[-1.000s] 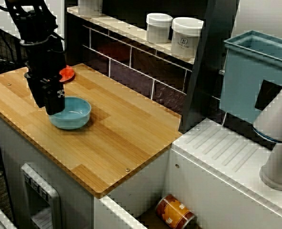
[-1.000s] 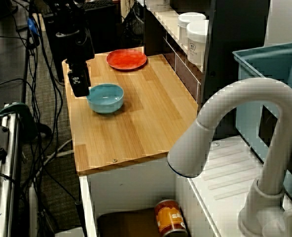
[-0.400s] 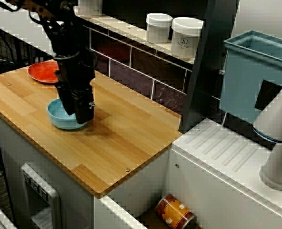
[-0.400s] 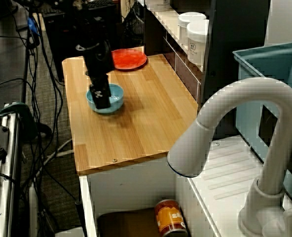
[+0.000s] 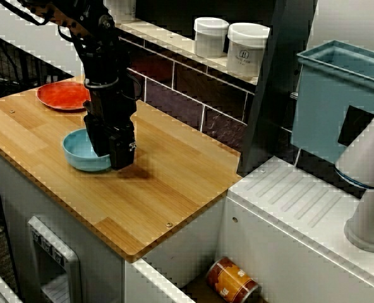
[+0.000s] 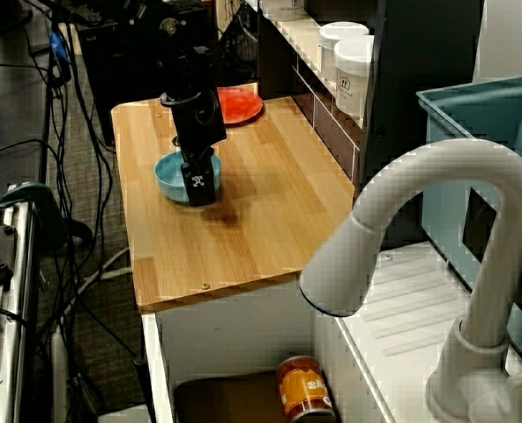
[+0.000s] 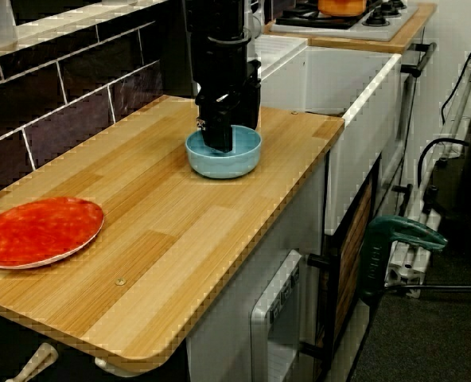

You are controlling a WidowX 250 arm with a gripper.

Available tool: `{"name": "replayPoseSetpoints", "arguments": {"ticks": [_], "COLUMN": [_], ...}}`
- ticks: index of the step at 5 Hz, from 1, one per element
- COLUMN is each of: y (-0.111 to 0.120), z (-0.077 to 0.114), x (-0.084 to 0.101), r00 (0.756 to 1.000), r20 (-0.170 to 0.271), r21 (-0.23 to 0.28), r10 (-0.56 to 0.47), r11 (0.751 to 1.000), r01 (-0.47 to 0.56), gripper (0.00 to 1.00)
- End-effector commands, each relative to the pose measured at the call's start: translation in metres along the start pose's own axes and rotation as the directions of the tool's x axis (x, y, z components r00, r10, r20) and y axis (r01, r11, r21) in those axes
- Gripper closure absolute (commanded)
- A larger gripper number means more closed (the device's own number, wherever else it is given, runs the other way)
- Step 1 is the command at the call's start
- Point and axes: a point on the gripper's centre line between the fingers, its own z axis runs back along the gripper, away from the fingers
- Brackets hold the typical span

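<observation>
A light blue bowl point(image 5: 76, 151) point(image 6: 168, 176) point(image 7: 227, 163) stands on the wooden counter point(image 5: 162, 183). My black gripper point(image 5: 114, 158) point(image 6: 199, 189) point(image 7: 219, 142) points straight down at the bowl's rim on the sink side. In the view from the counter's end one finger reaches inside the bowl, and the jaws look apart. Nothing is lifted. An orange-red plate point(image 5: 60, 95) point(image 6: 239, 104) point(image 7: 36, 231) lies flat at the counter's far end, apart from the bowl.
Two white jars point(image 5: 210, 36) point(image 5: 247, 49) stand on the tiled ledge behind the counter. A blue bin point(image 5: 338, 95) and a white faucet point(image 6: 420, 229) are beside the sink, where an orange can point(image 5: 231, 281) lies. Cables hang off the counter's outer side.
The arm swept from the bowl's plate side across it to the sink-side rim and came lower. The bowl has hardly moved; the plate is now uncovered.
</observation>
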Motion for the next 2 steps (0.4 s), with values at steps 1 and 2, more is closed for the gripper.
{"name": "replayPoseSetpoints", "arguments": {"ticks": [1,2], "y": [0.0024,-0.0034], "z": [0.0053,0.0078], "x": [-0.0073,-0.0095], "r00": [1.000,1.000], "r20": [0.020,0.013], "r21": [0.010,0.004], "r10": [-0.019,-0.020], "r11": [1.000,1.000], "r01": [0.019,0.020], "gripper": [1.00,1.00]}}
